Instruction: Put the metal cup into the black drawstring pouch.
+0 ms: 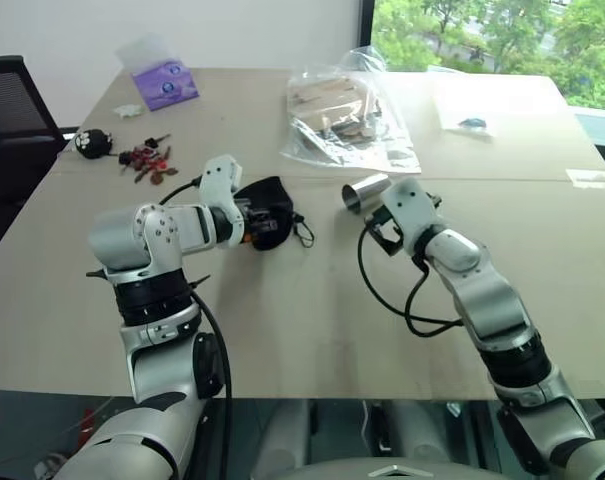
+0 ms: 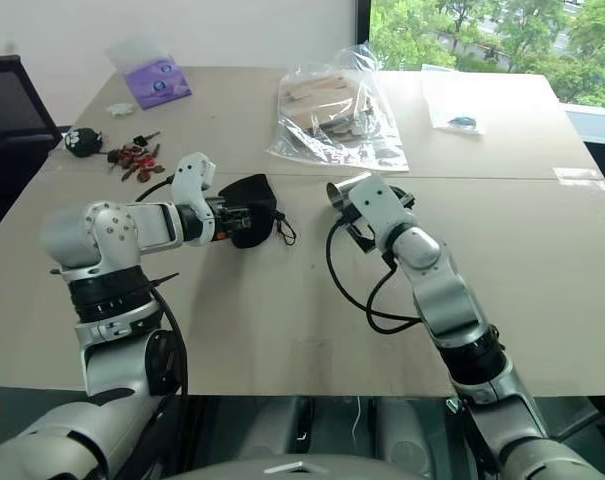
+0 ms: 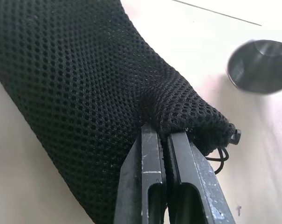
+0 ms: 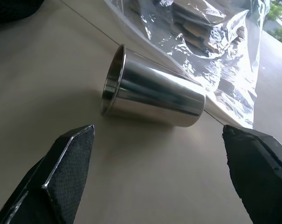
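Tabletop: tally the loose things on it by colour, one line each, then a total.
Black: 2, the mesh fabric drawstring pouch and a small round black toy
Silver: 1, the shiny metal cup lying on its side
Purple: 1, a flat packet
Clear: 2, plastic bags
Reddish: 1, a cluster of small pieces
Whitish: 1, a small piece by the purple packet
Total: 8

A crinkled clear plastic bag of flat cardboard pieces (image 1: 347,118) is laid mid-table. Left of it are seen a purple packet (image 1: 165,83), reddish keys (image 1: 147,160) and a small black round toy (image 1: 93,143).

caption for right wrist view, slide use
Open right tool approaching the cup, which lies on its side on the table beside a plastic bag.
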You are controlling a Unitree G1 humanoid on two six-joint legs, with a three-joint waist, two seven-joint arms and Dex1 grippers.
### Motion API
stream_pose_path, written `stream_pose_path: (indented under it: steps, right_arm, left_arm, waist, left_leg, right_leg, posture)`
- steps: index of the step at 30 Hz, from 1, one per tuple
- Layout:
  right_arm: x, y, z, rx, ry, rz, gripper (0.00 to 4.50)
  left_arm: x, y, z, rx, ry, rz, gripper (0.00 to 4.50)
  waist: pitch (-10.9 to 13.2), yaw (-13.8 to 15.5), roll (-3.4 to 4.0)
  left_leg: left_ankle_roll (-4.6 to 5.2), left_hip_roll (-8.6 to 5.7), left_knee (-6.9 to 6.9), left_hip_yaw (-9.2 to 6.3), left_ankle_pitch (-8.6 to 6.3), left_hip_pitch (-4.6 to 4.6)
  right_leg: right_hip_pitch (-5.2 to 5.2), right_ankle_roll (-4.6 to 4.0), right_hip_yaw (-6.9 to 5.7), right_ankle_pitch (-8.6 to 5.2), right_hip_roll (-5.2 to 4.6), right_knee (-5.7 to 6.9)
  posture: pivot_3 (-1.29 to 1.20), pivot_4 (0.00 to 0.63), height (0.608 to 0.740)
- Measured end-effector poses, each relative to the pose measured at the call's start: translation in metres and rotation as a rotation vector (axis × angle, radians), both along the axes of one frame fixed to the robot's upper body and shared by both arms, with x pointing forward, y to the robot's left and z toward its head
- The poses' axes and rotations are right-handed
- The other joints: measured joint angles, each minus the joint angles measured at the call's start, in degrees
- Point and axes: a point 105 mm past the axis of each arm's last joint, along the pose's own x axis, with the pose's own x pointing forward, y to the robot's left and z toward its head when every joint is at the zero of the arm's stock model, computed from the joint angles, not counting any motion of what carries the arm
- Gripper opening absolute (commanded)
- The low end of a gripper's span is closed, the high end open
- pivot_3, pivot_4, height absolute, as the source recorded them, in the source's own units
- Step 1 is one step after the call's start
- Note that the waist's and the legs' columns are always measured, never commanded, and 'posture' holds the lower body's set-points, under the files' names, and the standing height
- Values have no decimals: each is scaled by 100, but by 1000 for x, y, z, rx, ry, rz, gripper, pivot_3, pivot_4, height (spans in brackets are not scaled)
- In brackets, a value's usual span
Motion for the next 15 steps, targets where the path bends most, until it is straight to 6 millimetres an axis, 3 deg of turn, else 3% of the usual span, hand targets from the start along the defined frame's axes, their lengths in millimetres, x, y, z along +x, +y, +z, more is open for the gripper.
stream_pose_path:
  steps: [7,10,13,15]
  right_arm:
    - [49,58,18,95,-8,-20,4500]
    - [62,70,13,70,-9,-17,4500]
    - [79,60,-1,-3,2,-100,4500]
    - [87,43,-6,-49,-21,-165,3957]
  left_arm:
    - [2,-4,1,-7,0,-17,52]
    - [3,-2,1,-7,2,-9,52]
    - [3,-2,1,-8,1,-8,52]
    - [3,0,1,-7,0,4,0]
  waist:
    - [0,-121,0]
    - [0,-105,-1]
    - [0,-84,0]
    - [0,-86,0]
  left_leg:
    - [-4,2,-5,5,2,0]
    - [-4,-1,-10,2,2,-6]
    - [-4,-6,-13,-3,2,-10]
    - [-4,-7,-14,-2,2,-11]
  right_leg:
    - [-10,-2,5,1,0,6]
    - [-13,-1,1,1,-3,-3]
    - [-13,-1,-4,1,-12,-9]
    - [-13,-1,-4,1,-13,-11]
  posture:
    - [0,150,740]
    - [0,150,740]
    - [0,150,740]
    - [0,150,740]
